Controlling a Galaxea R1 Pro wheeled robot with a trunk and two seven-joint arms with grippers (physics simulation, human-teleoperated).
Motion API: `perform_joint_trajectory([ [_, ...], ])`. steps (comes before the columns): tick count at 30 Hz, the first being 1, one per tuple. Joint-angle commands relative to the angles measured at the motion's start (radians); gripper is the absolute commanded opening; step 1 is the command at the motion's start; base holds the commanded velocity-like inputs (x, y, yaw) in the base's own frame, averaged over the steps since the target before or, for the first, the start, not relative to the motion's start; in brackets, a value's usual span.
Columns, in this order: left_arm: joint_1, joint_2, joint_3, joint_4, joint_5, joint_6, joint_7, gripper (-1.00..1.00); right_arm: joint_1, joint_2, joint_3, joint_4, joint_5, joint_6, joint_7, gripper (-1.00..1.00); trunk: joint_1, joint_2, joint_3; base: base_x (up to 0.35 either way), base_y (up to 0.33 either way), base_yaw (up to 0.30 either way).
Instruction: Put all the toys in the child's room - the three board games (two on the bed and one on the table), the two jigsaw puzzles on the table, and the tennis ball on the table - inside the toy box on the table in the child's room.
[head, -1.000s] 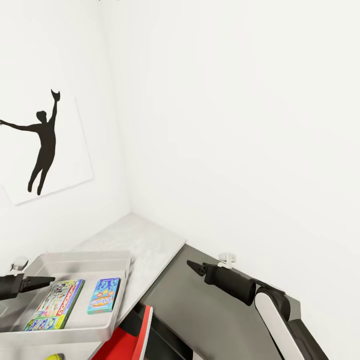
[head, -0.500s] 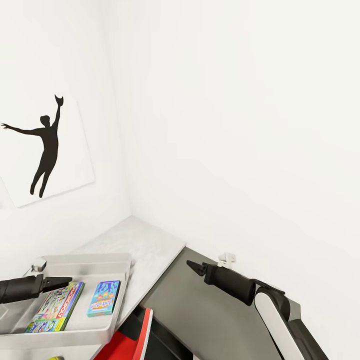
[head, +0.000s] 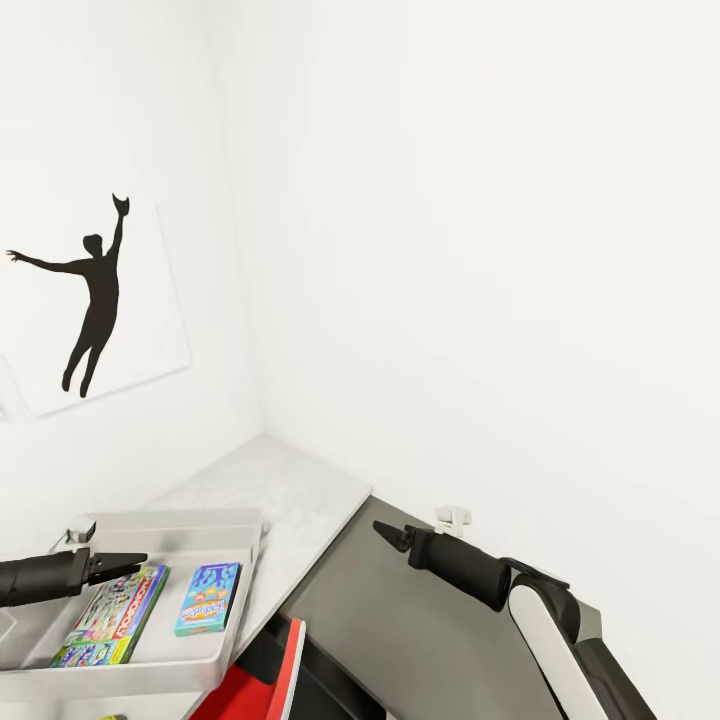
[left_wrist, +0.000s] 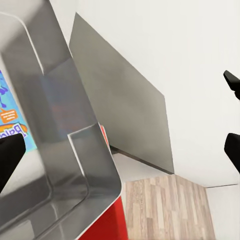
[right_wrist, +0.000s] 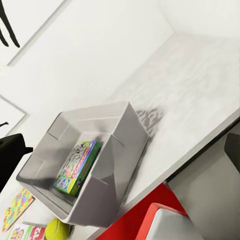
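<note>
The toy box sits on the pale bench, well back from the bench's far corner where the 2 white walls meet. Inside it lie 2 board games side by side, not touching: the green-bordered game toward the box's left part and the blue game nearer its right wall.

The left tool hangs just above the box, over the far end of the green-bordered game, its dark fingers spread wide open and holding nothing. In the left wrist view the box's rounded corner and a strip of the blue game show.

The right tool hovers over the dark-grey cabinet top beside the bench's right edge, well apart from the box; whether its fingers are spread or closed I cannot tell.

In the right wrist view the tennis ball rests on the bench just outside the box's near corner, with 1 jigsaw puzzle and a third, lettered board game close beside it on the bench. A red chair stands at the bench's near edge. A black athlete silhouette picture hangs on the left wall.
</note>
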Motion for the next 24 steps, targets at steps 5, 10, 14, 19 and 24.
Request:
perform_joint_trajectory([
  [5, 0.000, -0.001, 0.001, 0.000, 0.000, 0.010, -0.004, 1.00, 0.000, -0.001, 0.000, 0.000, 0.001, 0.003, 0.002, 1.00, 0.000, -0.001, 0.000, -0.038, 0.000, 0.000],
  [10, 0.000, -0.011, 0.000, 0.000, 0.000, 0.011, -0.004, 1.00, 0.000, -0.002, 0.000, 0.000, 0.001, 0.003, 0.002, 1.00, 0.000, -0.001, 0.000, -0.187, 0.000, 0.000],
  [14, 0.000, -0.022, -0.001, 0.000, -0.001, 0.011, -0.004, 1.00, 0.000, -0.002, -0.001, 0.000, 0.000, 0.003, 0.002, 1.00, 0.000, -0.001, 0.001, -0.285, 0.000, 0.001],
  [19, 0.000, -0.028, -0.001, 0.000, -0.002, 0.011, -0.004, 1.00, 0.000, -0.002, -0.001, 0.000, 0.000, 0.002, 0.002, 1.00, 0.000, -0.001, 0.006, -0.315, 0.000, 0.039],
  [24, 0.000, -0.030, -0.001, 0.000, -0.002, 0.010, -0.004, 1.00, 0.000, -0.002, -0.001, 0.000, -0.001, 0.002, 0.002, 1.00, 0.000, -0.001, 0.013, -0.325, 0.000, 0.087],
])
